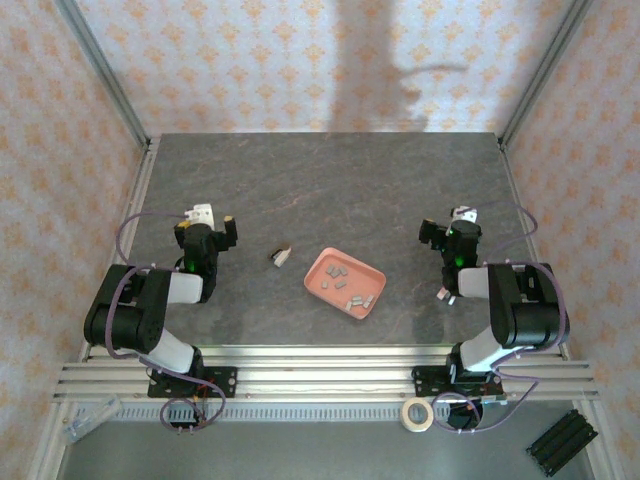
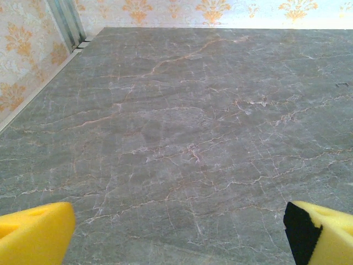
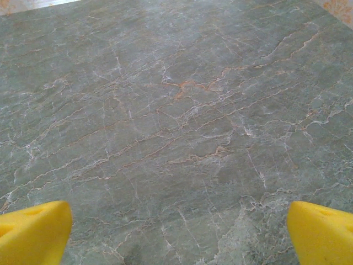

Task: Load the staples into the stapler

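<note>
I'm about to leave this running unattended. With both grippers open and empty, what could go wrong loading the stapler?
The staples are tiny strips lying loose in the pink tray. The right gripper has broad yellow fingers that might pinch several at once, or none. The stapler lies small and unclamped on the smooth table, apart from the tray. A nudge from the left gripper could slide or turn it rather than grip it.
</note>
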`<state>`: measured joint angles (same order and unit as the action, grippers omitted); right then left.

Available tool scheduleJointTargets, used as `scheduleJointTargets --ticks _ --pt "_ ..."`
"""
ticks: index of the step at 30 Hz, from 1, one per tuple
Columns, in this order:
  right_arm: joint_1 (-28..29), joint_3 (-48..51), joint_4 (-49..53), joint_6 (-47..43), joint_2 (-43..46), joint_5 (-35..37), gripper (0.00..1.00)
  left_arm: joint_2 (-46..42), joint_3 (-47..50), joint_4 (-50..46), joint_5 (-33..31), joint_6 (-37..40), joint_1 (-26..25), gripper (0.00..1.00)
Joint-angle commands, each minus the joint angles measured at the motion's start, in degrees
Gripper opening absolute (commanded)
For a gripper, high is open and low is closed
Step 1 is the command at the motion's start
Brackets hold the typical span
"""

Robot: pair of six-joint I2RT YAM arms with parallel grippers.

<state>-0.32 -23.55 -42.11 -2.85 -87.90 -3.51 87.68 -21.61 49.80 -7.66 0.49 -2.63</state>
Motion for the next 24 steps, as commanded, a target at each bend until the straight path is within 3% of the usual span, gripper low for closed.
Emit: scheduleJointTargets --ticks 1,11,14,18,24 --pt "0.1 -0.9 -1.5 0.1 0.7 0.0 0.99 0.1 -1.1 -0.1 0.7 0.9 -0.5 1.00" --pt "0.1 -0.7 -1.9 0.1 1.0 -0.1 0.99 -1.2 0.4 1.5 -2.3 0.0 -0.5 1.00" --pt "0.1 -2.5 2.3 -0.6 2.2 -1.6 0.99 -4.6 0.1 -1.5 -2.4 0.2 -0.6 1.00" --pt "0.1 -8.3 16.7 -1.1 6.7 -4.4 0.99 -10.7 -3.5 -12.5 -1.3 0.6 -0.9 1.00" --pt "0.1 -15.3 33.6 -2.4 14.7 -7.5 0.99 -20.0 -12.8 -35.8 5.7 -1.9 -3.1 0.94"
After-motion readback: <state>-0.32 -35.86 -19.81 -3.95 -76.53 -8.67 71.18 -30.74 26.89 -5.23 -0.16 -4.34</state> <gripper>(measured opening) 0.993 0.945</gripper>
